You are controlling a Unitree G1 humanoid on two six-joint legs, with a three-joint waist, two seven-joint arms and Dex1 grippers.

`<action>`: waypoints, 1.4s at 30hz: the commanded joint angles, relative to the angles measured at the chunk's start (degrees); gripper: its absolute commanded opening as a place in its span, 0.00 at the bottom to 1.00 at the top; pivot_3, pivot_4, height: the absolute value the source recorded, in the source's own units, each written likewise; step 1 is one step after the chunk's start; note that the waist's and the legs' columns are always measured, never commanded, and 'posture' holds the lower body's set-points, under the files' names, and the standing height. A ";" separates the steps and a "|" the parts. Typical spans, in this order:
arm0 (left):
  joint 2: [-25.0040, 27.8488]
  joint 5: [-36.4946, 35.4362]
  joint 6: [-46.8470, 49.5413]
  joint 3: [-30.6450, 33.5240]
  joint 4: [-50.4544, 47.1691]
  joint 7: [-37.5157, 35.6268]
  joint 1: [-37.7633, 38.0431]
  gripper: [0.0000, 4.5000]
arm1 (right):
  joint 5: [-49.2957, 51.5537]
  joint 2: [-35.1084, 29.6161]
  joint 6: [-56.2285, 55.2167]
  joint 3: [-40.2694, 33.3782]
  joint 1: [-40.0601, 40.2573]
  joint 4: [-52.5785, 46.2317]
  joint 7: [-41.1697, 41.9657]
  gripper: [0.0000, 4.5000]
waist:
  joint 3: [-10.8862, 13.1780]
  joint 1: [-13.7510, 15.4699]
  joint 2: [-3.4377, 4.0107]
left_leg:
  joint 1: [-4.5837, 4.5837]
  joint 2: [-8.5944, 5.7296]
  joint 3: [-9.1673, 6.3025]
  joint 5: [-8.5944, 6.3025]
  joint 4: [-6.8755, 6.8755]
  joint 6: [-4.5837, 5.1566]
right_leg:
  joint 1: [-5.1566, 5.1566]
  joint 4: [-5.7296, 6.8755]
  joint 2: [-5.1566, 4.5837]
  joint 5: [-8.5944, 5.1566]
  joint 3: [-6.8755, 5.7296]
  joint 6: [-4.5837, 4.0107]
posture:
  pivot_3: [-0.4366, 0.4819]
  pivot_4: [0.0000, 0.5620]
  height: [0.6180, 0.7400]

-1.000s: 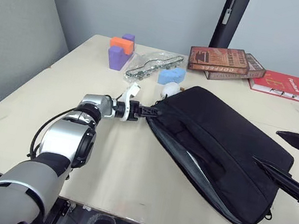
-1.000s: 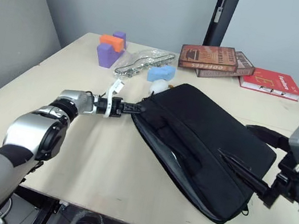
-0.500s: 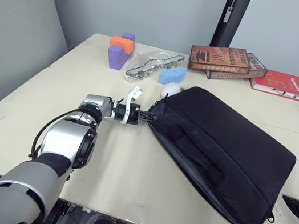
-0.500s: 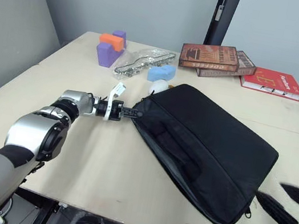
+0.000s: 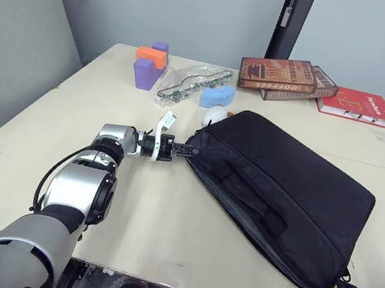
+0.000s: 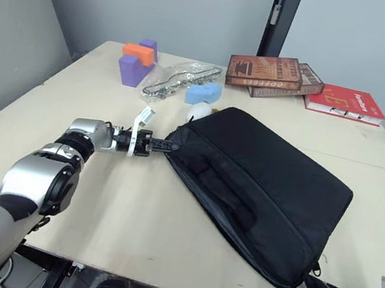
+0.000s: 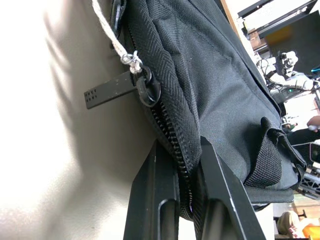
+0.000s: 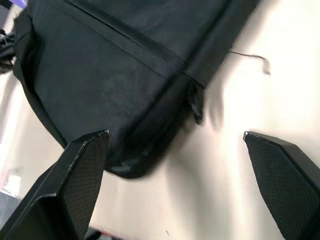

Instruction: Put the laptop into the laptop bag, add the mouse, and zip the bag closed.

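The flat black fabric laptop bag (image 5: 284, 197) lies slanted across the middle of the pale wooden table (image 5: 164, 221), one corner pointing toward its near edge. The left tool (image 7: 186, 165) is clenched on the bag's zippered corner seam. The right tool (image 8: 180, 195) hangs spread wide over the table close to the near edge, beside the bag's other corner.

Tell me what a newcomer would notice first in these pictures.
The black laptop bag lies slanted across the middle of the table. The left end effector pinches the bag's zippered edge at its left corner. At the far edge, three books lie beside bright foam blocks.
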 commanded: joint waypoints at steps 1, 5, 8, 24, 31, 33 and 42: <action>1.15 -2.19 0.96 1.00 -4.76 -1.88 -0.18 0.01 | 1.54 -0.48 0.17 1.39 -1.38 -2.05 -1.65 1.00 | 0.00 0.04 0.01 | 0.00 -0.01 0.00 0.00 0.00 0.00 | 0.00 0.00 0.00 0.00 0.01 0.00 | 0.48 0.27 1.00; 1.20 -2.35 1.54 0.69 -6.59 -1.80 0.41 0.01 | 0.61 -0.73 -0.56 3.29 -4.13 -0.76 -2.76 1.00 | 0.00 0.14 0.01 | -0.01 -0.01 -0.01 0.00 -0.01 0.00 | 0.00 -0.04 0.00 0.01 -0.02 0.02 | 0.48 0.27 1.00; 1.25 -1.97 1.19 0.59 -7.17 -0.50 0.64 0.01 | -0.40 -0.78 -1.23 4.81 -5.65 -0.26 -3.09 1.00 | 0.00 0.09 0.01 | -0.02 0.00 -0.01 0.00 -0.04 0.00 | 0.00 -0.05 0.00 0.01 -0.02 0.02 | 0.48 0.27 1.00; 9.59 -3.57 8.28 -0.60 -20.58 -2.35 8.24 0.00 | 0.87 -5.11 -1.75 6.66 -14.41 0.99 -1.97 0.01 | 0.02 -0.48 0.05 | 0.00 0.01 0.02 0.01 -0.03 -0.01 | 0.00 -0.03 0.02 0.01 0.01 0.02 | 0.48 0.27 1.00; 14.80 -10.31 19.79 0.44 -40.31 -0.88 18.41 0.00 | 1.81 -7.79 -0.22 12.00 -26.30 2.52 -2.64 0.01 | 0.04 -1.04 0.10 | -0.04 0.03 0.02 0.02 -0.12 -0.05 | -0.09 -0.05 0.05 0.00 -0.03 -0.01 | 0.48 0.27 1.00; 15.52 -11.99 22.15 1.42 -44.29 0.75 21.15 0.00 | 1.07 -8.34 0.07 13.81 -29.18 3.73 -2.00 0.01 | 0.03 -1.03 0.11 | -0.03 0.03 0.02 0.02 -0.13 -0.05 | -0.10 -0.06 0.05 -0.01 -0.03 -0.02 | 0.48 0.27 1.00; 17.19 -21.58 35.22 7.10 -65.27 7.03 34.53 0.00 | -10.95 -12.57 -1.69 27.70 -43.15 9.31 0.44 0.01 | 0.03 -1.85 0.12 | -0.11 0.04 0.03 0.03 -0.13 -0.06 | -0.17 -0.04 0.06 -0.03 -0.05 -0.05 | 0.48 0.27 1.00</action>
